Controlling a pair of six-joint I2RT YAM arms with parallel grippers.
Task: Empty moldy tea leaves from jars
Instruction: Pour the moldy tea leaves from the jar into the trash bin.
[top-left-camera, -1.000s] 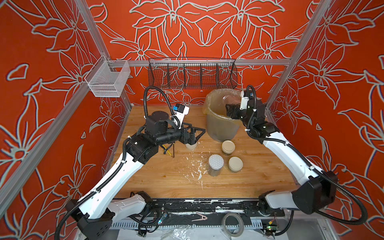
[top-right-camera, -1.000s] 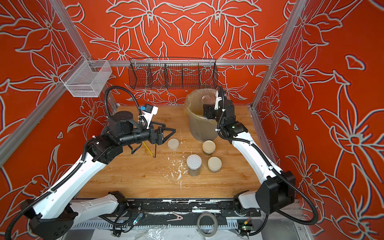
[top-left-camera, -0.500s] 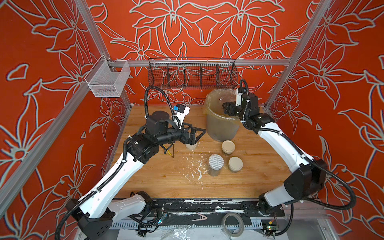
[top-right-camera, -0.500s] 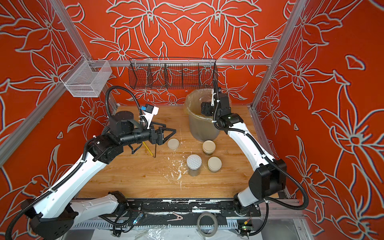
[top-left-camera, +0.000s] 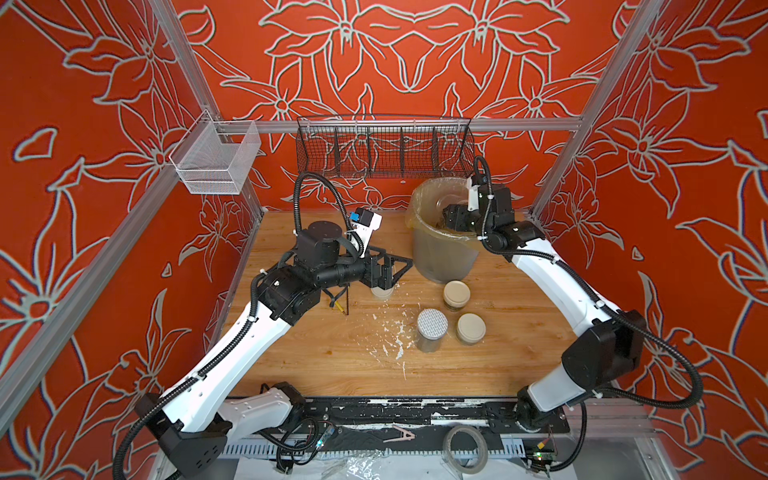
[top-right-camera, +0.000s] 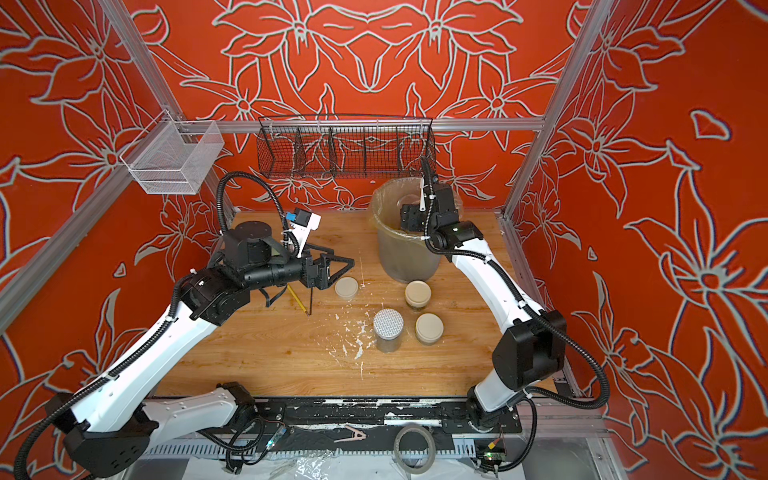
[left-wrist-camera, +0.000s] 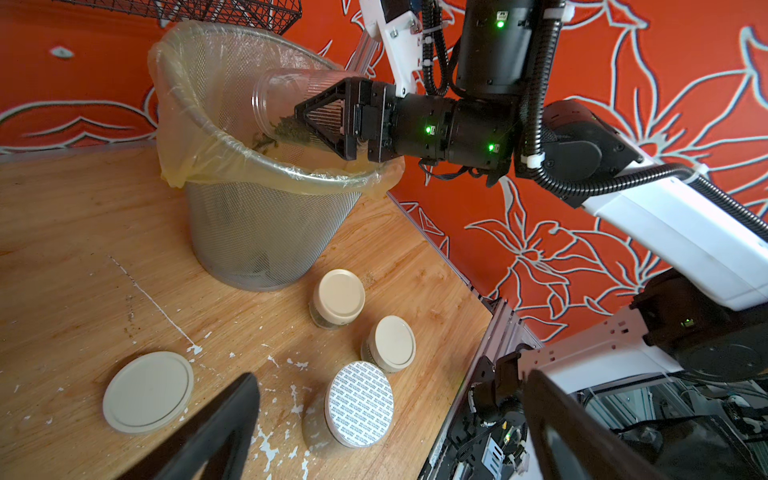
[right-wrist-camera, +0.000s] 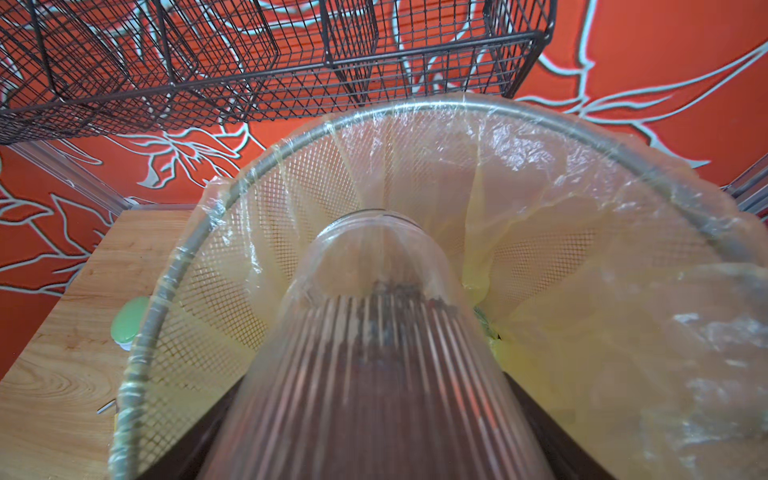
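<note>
Pincers were seen in two states: the right pincer (left-wrist-camera: 322, 120) was clamped on an uncapped jar (left-wrist-camera: 286, 97) near its closed end, while the left pincer (top-right-camera: 338, 272) was held wide apart and empty, near a loose lid (top-right-camera: 346, 287) lying on the tabletop (top-right-camera: 266, 353). The jar was held almost level over the bin (left-wrist-camera: 266, 232) at the tabletop's far edge, toward the far right corner, with its mouth inside the rim. Tea leaves (left-wrist-camera: 291, 131) were seen heaped low in the glass beside the pincer, so emptying was judged unfinished. At so shallow a tilt, leaves could be left clinging inside. Ribbed glass gripped only at one end could be let slip if shaken. The thin liner (left-wrist-camera: 187, 124) could be snagged, or the rim knocked and the bin shoved. Crumbs could be scattered on the tabletop if the jar were withdrawn mouth-down. Three capped jars (left-wrist-camera: 337, 297), between the bin and the near edge, could be toppled by a low sweep.
</note>
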